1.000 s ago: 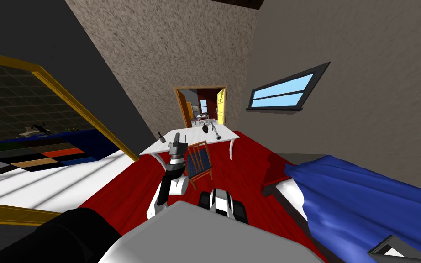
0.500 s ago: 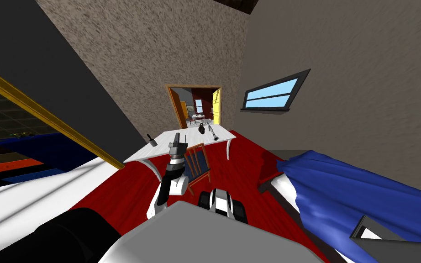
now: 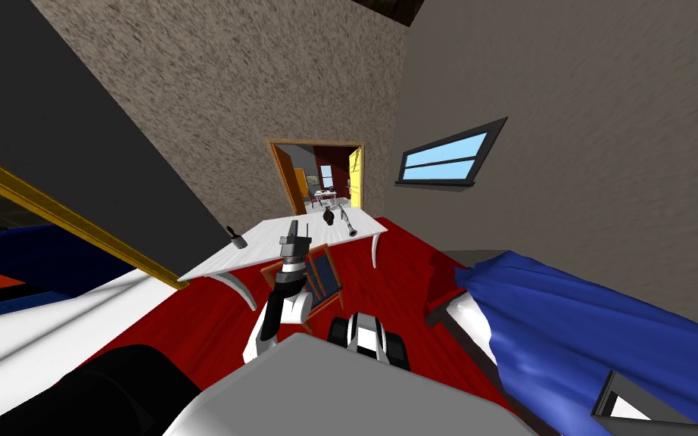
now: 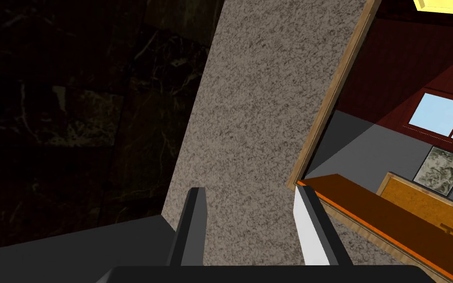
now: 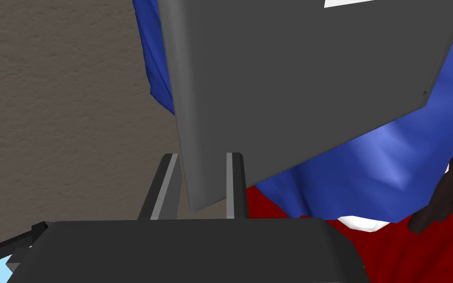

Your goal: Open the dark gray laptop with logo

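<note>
The right claw point(image 5: 201, 164) is clamped on the laptop point(image 5: 309, 88). Its two fingers press either side of a thin dark gray edge near one corner. From the claw, the flat gray panel spreads outward. A white patch point(image 5: 348, 3) at its far edge may be the logo. Behind the panel lies a blue blanket point(image 5: 358, 177), and past that a red floor point(image 5: 407, 255).

In the head view the laptop sits low on the robot's right, held above the blanket-covered bed point(image 3: 482, 324). The grasp looks made. Whether the lid has begun to lift cannot be told, and swinging it fully open seems left to do.

The right arm appears to reach down and out to that side. The left claw point(image 4: 248, 196) has its fingers apart and holds nothing. That arm is raised in front of the chest, above a chair point(image 3: 326, 274) at a white table point(image 3: 219, 261).
</note>
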Controlling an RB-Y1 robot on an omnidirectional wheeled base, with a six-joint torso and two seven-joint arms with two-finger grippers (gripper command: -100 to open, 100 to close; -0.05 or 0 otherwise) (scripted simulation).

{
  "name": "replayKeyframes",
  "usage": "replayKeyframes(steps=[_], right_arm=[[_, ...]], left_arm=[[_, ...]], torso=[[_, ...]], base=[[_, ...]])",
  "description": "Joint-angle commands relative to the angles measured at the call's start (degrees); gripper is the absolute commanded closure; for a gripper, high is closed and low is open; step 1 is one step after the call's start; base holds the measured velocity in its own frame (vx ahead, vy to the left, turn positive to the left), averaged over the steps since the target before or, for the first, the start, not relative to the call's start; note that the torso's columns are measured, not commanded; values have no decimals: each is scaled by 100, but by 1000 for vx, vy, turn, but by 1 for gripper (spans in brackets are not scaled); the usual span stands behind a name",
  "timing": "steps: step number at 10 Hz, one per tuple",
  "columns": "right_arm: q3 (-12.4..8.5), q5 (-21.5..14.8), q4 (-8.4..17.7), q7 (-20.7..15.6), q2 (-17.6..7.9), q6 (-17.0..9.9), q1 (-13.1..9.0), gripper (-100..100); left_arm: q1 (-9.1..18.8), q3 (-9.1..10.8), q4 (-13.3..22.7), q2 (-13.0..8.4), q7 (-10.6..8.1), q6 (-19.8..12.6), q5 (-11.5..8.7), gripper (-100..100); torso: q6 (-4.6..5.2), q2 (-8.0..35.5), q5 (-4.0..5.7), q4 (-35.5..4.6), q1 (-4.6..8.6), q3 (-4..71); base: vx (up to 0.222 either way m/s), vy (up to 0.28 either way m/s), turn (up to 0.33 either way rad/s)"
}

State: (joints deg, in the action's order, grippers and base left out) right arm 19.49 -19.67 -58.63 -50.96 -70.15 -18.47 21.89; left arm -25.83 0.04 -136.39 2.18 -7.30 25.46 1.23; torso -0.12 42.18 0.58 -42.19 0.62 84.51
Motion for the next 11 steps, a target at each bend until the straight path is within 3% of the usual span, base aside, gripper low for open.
replayKeyframes(steps=[1, 4, 6, 7, 8, 11], right_arm=[[130, 259, -87, 25, -173, 315, 198, 100], [319, 693, -219, 64, -530, 787, 542, 100], [319, 693, -219, 64, -530, 801, 544, 100], [413, 911, -284, 84, -708, 1004, 717, 100], [413, 911, -284, 84, -708, 1045, 717, 100], [602, 1345, -416, 123, -1065, 1490, 1062, 100]], left_arm=[[0, 0, 0, 0, 0, 0, 0, 0], [0, 0, 0, 0, 0, 0, 0, 0], [0, 0, 0, 0, 0, 0, 0, 0], [1, -1, 0, 1, 0, 0, 0, 0], [1, -1, 0, 1, 0, 0, 0, 0], [0, 0, 0, 0, 0, 0, 0, 0]], torso=[[6, -4, 1, 2, -10, 1], [4, -1, 9, 2, -10, -3], [-5, -10, 16, 5, -12, 2], [-9, 3, 21, 1, -5, -9], [0, -7, 19, 3, 12, -2], [-8, -19, 22, 5, 12, 5]], base=[[100, -57, -25], [104, -60, -38], [74, -32, -23], [68, -23, -35], [73, -34, -25], [111, -57, -42]])
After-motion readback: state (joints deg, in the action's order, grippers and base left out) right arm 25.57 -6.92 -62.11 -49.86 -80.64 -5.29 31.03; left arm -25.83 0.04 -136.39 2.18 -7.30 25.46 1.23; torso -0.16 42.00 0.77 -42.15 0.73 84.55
